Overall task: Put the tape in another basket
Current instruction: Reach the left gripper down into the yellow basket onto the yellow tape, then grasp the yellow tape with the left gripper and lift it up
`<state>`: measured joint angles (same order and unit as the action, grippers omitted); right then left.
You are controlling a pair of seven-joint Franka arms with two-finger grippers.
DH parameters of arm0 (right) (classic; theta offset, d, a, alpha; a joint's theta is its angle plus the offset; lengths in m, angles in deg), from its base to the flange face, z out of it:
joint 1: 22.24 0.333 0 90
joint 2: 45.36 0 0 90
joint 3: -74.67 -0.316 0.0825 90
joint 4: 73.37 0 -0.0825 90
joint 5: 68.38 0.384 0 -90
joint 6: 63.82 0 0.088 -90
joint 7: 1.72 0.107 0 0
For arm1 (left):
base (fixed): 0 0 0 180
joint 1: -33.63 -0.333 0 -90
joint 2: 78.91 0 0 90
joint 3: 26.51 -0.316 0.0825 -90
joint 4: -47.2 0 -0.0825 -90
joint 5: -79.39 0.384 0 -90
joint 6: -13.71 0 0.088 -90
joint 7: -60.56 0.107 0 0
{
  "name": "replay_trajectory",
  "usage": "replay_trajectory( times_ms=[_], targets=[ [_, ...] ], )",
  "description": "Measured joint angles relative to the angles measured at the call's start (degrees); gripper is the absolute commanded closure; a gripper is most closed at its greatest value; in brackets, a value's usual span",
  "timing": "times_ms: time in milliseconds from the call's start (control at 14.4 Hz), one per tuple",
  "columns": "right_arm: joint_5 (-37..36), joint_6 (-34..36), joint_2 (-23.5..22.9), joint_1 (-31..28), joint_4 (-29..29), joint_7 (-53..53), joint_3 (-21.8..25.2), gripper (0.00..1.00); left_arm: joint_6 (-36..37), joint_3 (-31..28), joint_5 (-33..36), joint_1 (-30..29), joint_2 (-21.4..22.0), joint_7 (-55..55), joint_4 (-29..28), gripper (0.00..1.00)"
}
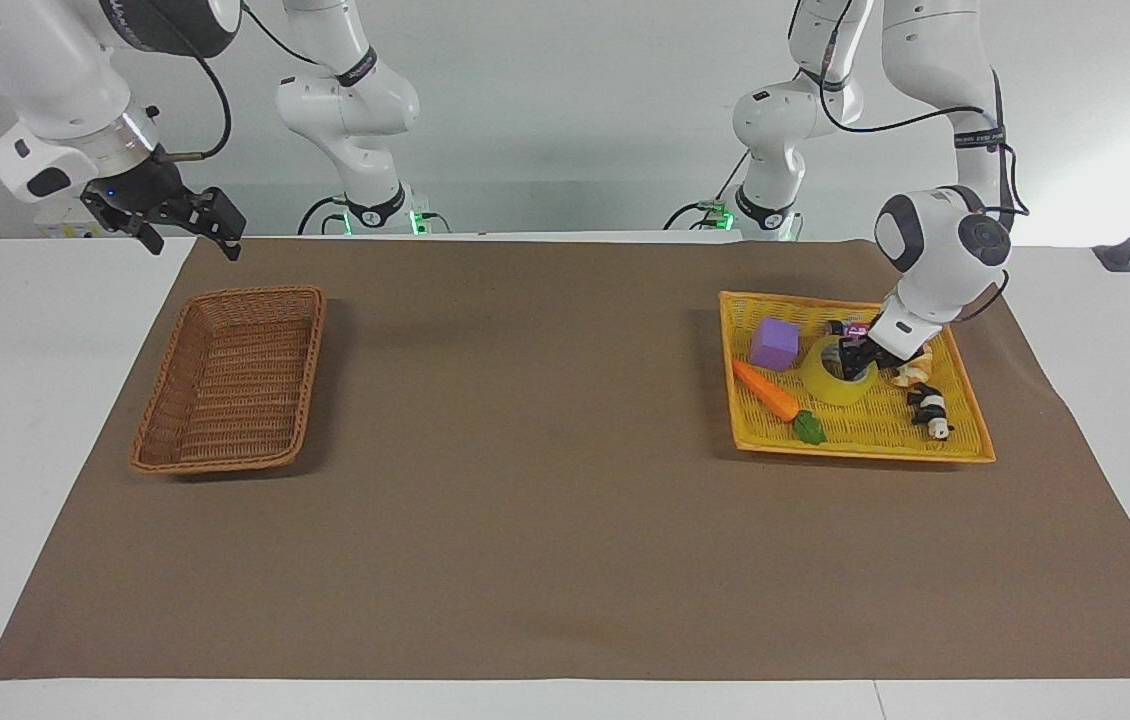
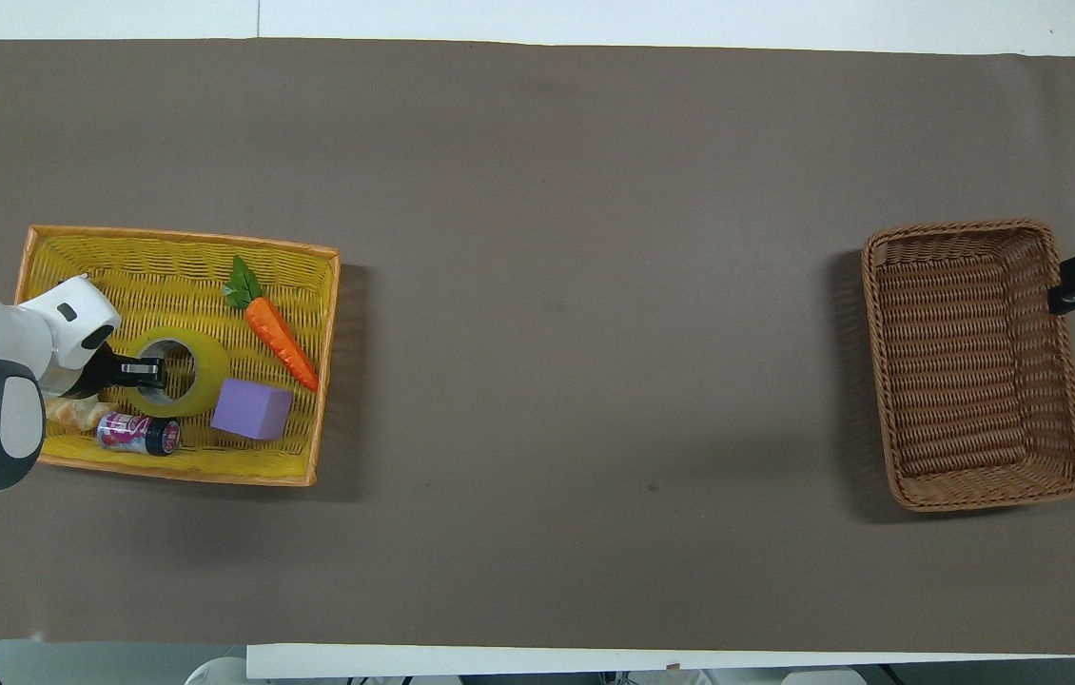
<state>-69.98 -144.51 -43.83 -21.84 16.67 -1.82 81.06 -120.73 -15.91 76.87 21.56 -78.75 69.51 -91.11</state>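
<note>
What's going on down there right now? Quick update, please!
Left gripper shut on the tape in the yellow tray. Right gripper open, waiting above the brown basket. Path clear.

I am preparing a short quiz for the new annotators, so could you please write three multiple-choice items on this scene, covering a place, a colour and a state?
1. Where is the tape?
A. in the yellow tray
B. in the brown basket
C. on the bare mat

2. What colour is the block beside the tape?
A. green
B. purple
C. red

3. What is the left hand doing?
A. hanging open over the mat
B. gripping the carrot
C. shut on the tape's wall

Answers: 1 A, the roll lies among the tray's toys; 2 B, its faces are purple; 3 C, its fingertips pinch the roll's rim.
</note>
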Motion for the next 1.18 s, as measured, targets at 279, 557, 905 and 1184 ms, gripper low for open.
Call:
replay_trajectory(
  times_ms=[279, 557, 905, 1184],
  targets=[
    [0.0, 0.0, 0.0, 0.0, 0.0, 0.0, 0.0, 0.0, 3.11, 0.13, -0.02, -0.01, -0.04, 0.0, 3.49, 1.0],
    [0.0, 0.0, 0.0, 0.0, 0.0, 0.0, 0.0, 0.0, 18.02, 0.74, -0.78, 0.71, -0.8, -3.7, 20.35, 1.0],
    [0.0, 0.0, 0.0, 0.0, 0.0, 0.0, 0.0, 0.0, 16.61, 1.4, -9.15, 13.34, -3.92, -26.48, 28.48, 1.0],
    [0.0, 0.0, 0.0, 0.0, 0.0, 0.0, 0.0, 0.0, 2.32, 1.68, -14.39, 23.85, -6.67, -40.27, 29.36, 1.0]
  ],
)
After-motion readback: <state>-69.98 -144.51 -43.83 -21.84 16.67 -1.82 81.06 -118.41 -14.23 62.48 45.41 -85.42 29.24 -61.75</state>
